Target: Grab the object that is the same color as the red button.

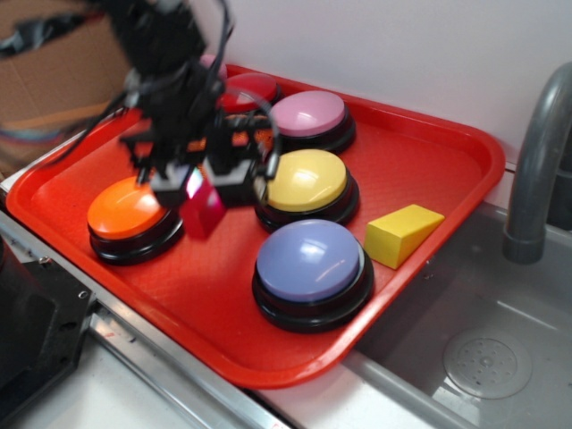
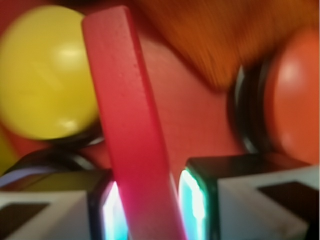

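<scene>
In your wrist view, the gripper (image 2: pixel 150 205) was clamped on the red block (image 2: pixel 132 130), which ran up and away between the two glowing pads (image 2: pixel 192 202). A yellow button (image 2: pixel 42 75) sat blurred at left, an orange button (image 2: pixel 295 100) at right.

I am at a toy kitchen set in a lab: a gray faucet (image 1: pixel 536 170) over a sink basin (image 1: pixel 465 349) with a drain (image 1: pixel 487 362), a cardboard box (image 1: pixel 54 71) behind.
</scene>
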